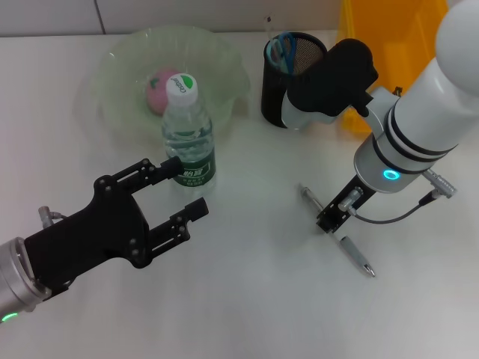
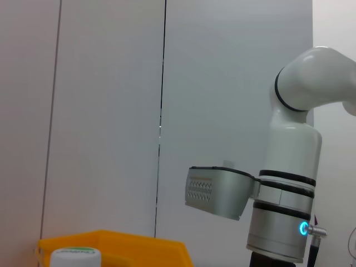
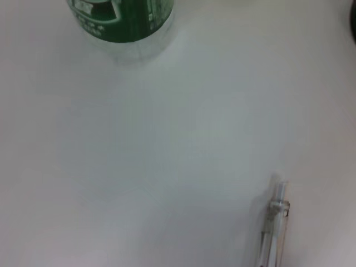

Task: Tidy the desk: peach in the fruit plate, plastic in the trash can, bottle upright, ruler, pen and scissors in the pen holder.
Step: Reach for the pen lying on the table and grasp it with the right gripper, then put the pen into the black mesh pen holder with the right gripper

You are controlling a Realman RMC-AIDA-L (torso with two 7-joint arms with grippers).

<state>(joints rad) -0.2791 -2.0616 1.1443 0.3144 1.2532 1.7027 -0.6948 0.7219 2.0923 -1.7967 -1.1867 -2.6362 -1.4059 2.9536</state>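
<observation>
Hovering low at centre-right of the frame, the right gripper straddles the pen, its pincer state I cannot tell, while the spread left gripper could topple the upright bottle.

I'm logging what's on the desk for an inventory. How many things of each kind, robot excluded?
Bottle: 1
Peach: 1
Fruit plate: 1
Pen holder: 1
Scissors: 1
Pen: 1
Yellow bin: 1
Total: 7
</observation>
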